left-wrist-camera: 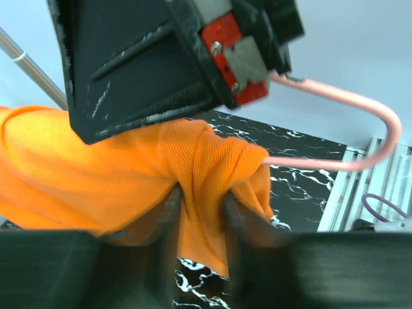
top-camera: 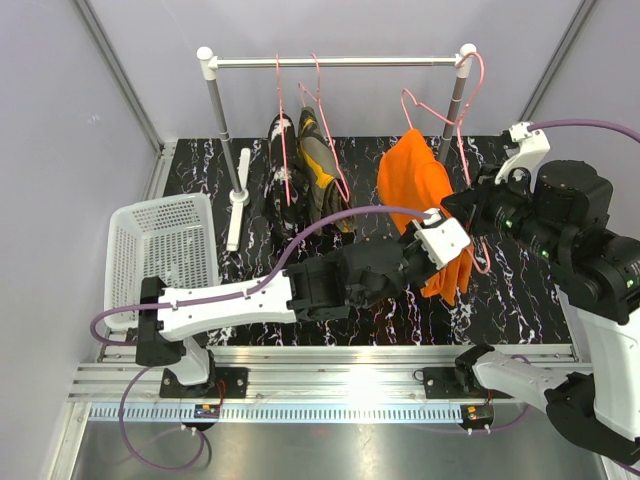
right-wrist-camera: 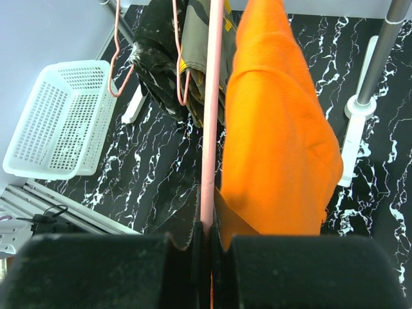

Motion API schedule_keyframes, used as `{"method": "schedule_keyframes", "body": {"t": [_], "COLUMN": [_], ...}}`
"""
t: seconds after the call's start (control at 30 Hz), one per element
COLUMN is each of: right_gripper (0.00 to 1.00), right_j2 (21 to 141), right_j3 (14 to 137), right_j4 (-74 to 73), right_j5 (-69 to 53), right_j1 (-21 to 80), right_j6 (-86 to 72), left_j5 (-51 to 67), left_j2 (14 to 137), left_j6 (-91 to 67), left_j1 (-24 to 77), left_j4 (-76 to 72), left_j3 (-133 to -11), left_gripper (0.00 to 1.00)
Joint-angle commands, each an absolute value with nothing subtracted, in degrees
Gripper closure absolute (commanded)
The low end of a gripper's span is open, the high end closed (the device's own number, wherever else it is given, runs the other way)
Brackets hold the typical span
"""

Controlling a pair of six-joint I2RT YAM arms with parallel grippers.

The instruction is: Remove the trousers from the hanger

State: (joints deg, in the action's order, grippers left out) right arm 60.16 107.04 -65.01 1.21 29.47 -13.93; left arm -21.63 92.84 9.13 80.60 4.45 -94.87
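Observation:
The bright orange trousers (top-camera: pixel 415 185) hang on a pink hanger (top-camera: pixel 483 262) off the rail, at the right. My left gripper (top-camera: pixel 448 268) is shut on a fold of the orange trousers (left-wrist-camera: pixel 203 212) near their lower edge. My right gripper (top-camera: pixel 462 205) is shut on the pink hanger's rod (right-wrist-camera: pixel 211 116), with the orange trousers (right-wrist-camera: pixel 277 141) draped just right of it. The right gripper's black and red body (left-wrist-camera: pixel 174 58) shows close above in the left wrist view. The dark olive trousers (top-camera: pixel 318 165) and black speckled trousers (top-camera: pixel 280 160) hang on pink hangers from the rail (top-camera: pixel 340 62).
A white perforated basket (top-camera: pixel 160 250) sits at the table's left. The rack's posts (top-camera: pixel 222 110) stand on white feet (top-camera: pixel 238 210) on the black marbled table. The orange trousers' pink hanger (top-camera: pixel 472 95) is at the rail's right end. Grey walls enclose the back and sides.

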Motion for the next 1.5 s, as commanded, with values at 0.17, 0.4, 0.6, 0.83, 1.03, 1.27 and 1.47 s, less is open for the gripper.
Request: {"method": "schedule_keyframes", "body": {"t": [0.17,0.4,0.6,0.83,1.03,1.27,1.47], "right_gripper": [1.00,1.00,1.00,1.00,1.00,1.00,1.00], "right_j2": [57.9,56.2,53.9,52.6,51.9,51.5,50.5], "right_j3": [109.6,100.9,92.1,84.5,80.8,78.1,75.9], "right_j4": [-51.6,-51.2,-50.9,-51.0,-51.3,-51.2,-51.6], "right_j5": [-2.8,3.3,8.0,8.3,10.5,10.9,11.7], "right_j1": [29.4,29.4,29.4,29.4,29.4,29.4,29.4], "right_j6": [-15.4,-14.6,-15.5,-16.7,-17.0,-17.8,-17.9], "left_j5": [-28.6,-38.4,-44.0,-46.8,-47.5,-46.8,-46.5], "left_j2": [94.7,89.0,86.2,87.1,87.2,88.4,89.3], "left_j6": [9.5,9.6,14.3,21.1,24.6,29.3,34.9], "left_j1": [80.6,80.6,80.5,80.3,79.8,79.8,79.7], "left_j4": [-1.4,-14.2,-20.9,-23.8,-25.9,-27.1,-29.4], "left_j3": [-97.3,-91.1,-91.8,-98.0,-101.6,-107.8,-113.9], "left_gripper": [0.96,1.00,1.00,1.00,1.00,1.00,1.00]}}
